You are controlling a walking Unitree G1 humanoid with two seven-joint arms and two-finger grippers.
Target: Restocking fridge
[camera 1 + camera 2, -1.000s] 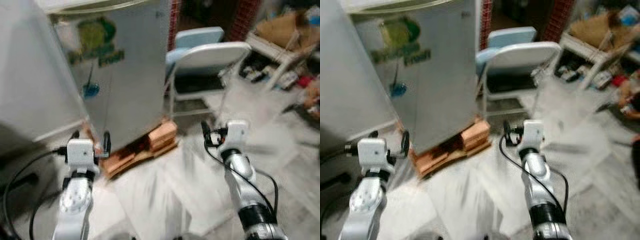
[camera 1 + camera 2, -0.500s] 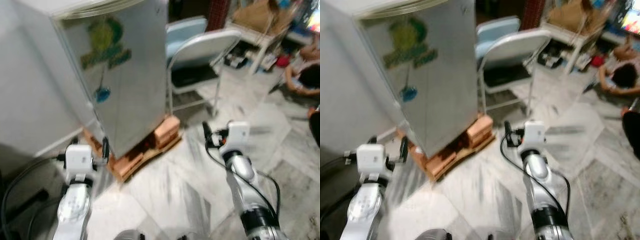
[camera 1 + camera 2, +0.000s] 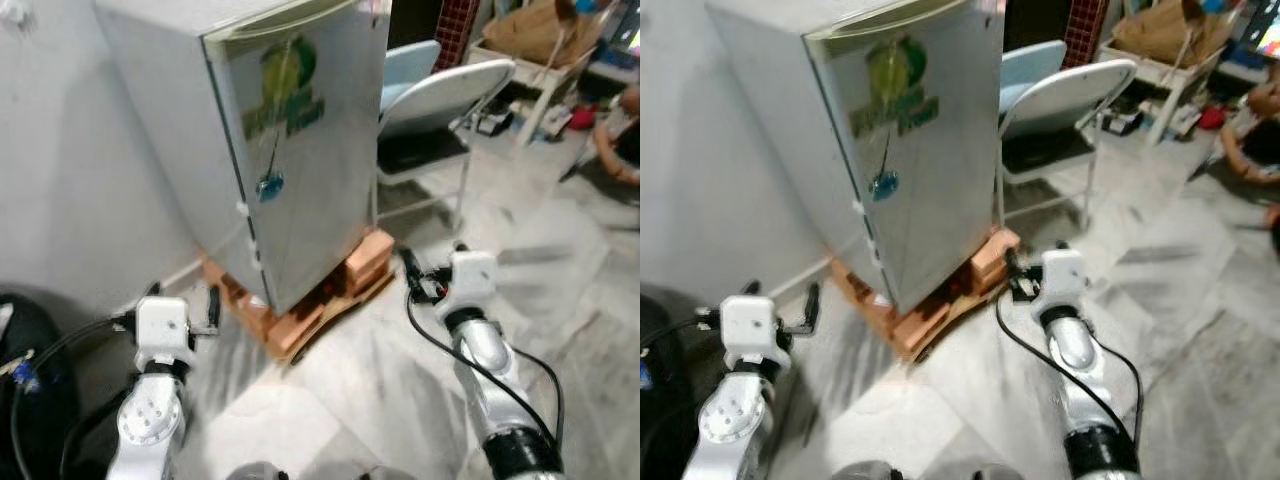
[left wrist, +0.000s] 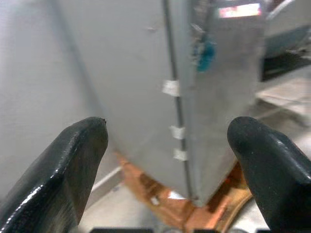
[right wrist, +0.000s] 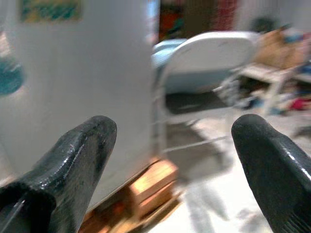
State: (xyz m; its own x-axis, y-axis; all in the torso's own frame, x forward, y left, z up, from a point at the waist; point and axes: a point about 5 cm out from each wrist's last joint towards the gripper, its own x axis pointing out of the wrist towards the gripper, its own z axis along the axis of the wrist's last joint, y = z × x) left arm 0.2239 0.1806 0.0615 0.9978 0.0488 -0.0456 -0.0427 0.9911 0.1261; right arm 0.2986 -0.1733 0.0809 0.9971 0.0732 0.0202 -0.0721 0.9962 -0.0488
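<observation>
The fridge stands to the left and ahead, raised off the marble floor on a wooden pallet, probably to keep its base dry and level. Its door is closed, with a green sticker high on the front and a small blue thing hanging below it on a thin line. White patches, perhaps tape, run along the door's edge on the hinge or seam side.

Both arms are held forward at about the same height, near the robot's body and apart from the fridge, a carrying-ready pose that suits an approach. The left gripper has its fingers spread wide and holds nothing; it faces the fridge's corner. The right gripper is likewise spread and empty, facing the fridge's front and a folding chair beyond it.

No item to stock can be made out. The handle is not discernible, and which side the door opens from is hard to judge. At far right a low table with clutter is blurred, and part of a person is cut off by the edge. A dark object sits at the near left, half cropped.
</observation>
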